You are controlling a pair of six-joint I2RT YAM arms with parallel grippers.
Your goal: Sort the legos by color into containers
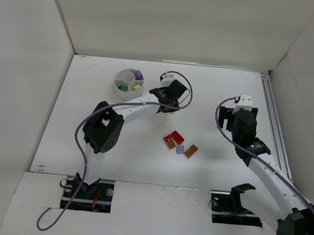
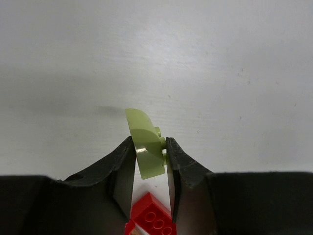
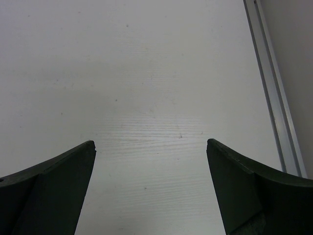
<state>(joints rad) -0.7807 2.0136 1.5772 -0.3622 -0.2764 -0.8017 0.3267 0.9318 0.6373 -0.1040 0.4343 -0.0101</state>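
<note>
The left jaws are narrowed onto a pale yellow-green brick (image 2: 145,149), pinched by its flat faces. Its long axis runs up out of the tips, so most of it shows beyond them. In the top view these jaws hang to the right of the white dish (image 1: 120,93), about a dish's width from its rim but not over it. The dish therefore lies to the left of the held brick and slightly farther from the arm bases. The wedge holding a yellow piece (image 1: 138,86) is on the side of the dish facing the jaws, so the drop looks like a short sideways carry.

The right jaws stand wide and hold nothing, well to the right of the dish, so the left arm is clearly nearer.

5 loose bricks wait on the desk (image 1: 87,144), nearer the bases than the dish: 2 red (image 1: 174,136), 1 lilac (image 1: 180,149) and 2 orange-brown (image 1: 191,150).
</note>
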